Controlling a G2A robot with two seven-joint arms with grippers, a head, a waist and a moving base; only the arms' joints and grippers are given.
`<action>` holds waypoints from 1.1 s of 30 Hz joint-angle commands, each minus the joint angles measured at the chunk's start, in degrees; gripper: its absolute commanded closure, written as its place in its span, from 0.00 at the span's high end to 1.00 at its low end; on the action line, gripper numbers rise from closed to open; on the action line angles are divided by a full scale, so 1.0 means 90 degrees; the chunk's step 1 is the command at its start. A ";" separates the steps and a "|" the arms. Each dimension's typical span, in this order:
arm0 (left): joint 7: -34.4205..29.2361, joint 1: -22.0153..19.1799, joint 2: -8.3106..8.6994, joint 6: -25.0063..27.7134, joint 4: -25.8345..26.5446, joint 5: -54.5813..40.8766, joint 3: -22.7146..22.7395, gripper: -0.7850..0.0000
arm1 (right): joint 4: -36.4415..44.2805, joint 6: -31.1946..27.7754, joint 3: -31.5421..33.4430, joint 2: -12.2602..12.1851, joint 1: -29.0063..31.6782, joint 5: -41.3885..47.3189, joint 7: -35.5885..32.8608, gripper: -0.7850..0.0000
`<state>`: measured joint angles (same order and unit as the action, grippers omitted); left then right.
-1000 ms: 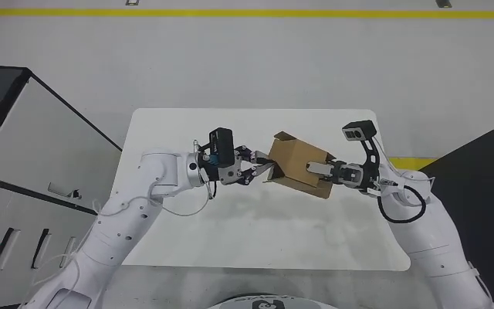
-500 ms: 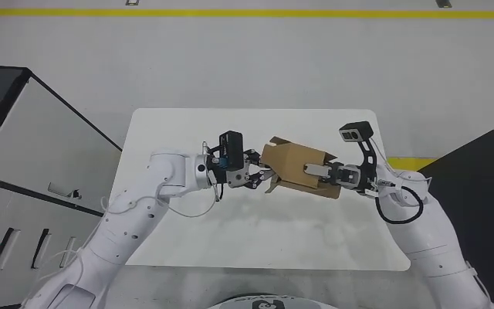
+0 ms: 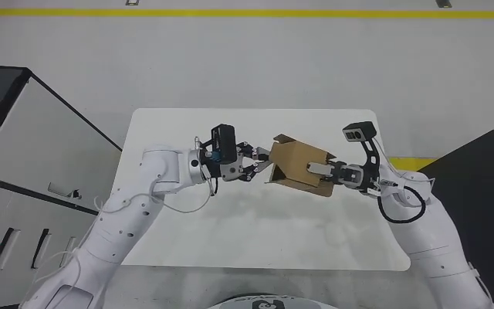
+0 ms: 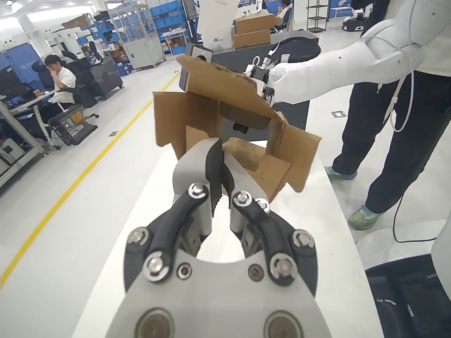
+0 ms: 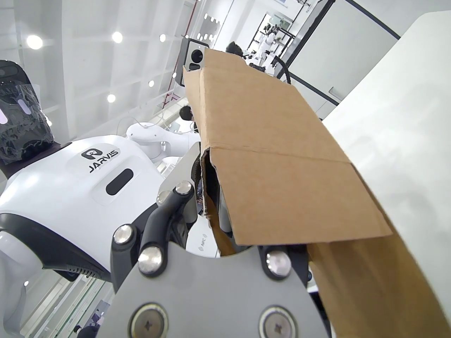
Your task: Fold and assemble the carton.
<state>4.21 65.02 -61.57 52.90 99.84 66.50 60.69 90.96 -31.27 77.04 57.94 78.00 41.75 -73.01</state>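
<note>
Carton (image 3: 293,160) gripped at one end: L pincer (image 3: 266,169) shut empty at its open end, R pincer (image 3: 315,168) clamped tight on it.

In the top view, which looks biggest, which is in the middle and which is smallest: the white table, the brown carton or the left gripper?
Largest to smallest:
1. The white table, by far the biggest.
2. The carton, held up a bit nearer the camera, yet still much smaller than the table.
3. The left gripper, clearly smaller than the carton.
</note>
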 commanded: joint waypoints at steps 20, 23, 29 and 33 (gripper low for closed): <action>0.0004 -0.0063 -0.0040 0.0148 -0.0073 -0.0138 -0.0170 0.00 | -0.0005 0.0037 -0.0079 0.0032 -0.0076 0.0280 -0.0037 0.00; 0.0034 -0.0113 -0.0061 0.0159 -0.0096 -0.0131 -0.0244 0.00 | -0.0030 0.0054 -0.0116 0.0041 -0.0097 0.0273 -0.0054 0.00; 0.0065 -0.0166 -0.0099 0.0156 -0.0139 -0.0118 -0.0385 0.00 | -0.0020 0.0057 -0.0199 0.0062 -0.0129 0.0301 -0.0057 0.00; 0.0075 -0.0199 -0.0118 0.0153 -0.0165 -0.0110 -0.0440 0.00 | -0.0025 0.0063 -0.0234 0.0072 -0.0151 0.0297 -0.0063 0.00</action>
<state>4.86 63.30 -62.60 54.26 98.41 65.49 56.81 90.76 -30.75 75.00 58.57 76.67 44.44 -73.53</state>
